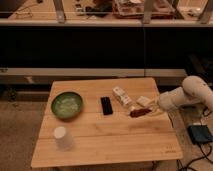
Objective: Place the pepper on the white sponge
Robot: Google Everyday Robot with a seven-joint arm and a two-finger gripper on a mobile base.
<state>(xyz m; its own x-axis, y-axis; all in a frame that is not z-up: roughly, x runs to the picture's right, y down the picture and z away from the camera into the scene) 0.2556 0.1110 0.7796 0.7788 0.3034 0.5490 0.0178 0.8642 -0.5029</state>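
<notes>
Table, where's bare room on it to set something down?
Bare: the table's front strip right of the white cup, and the back edge behind the green bowl and black object. Crowded: right middle, where the white packet, white sponge and the claw, shut on the pepper, sit close together.
</notes>
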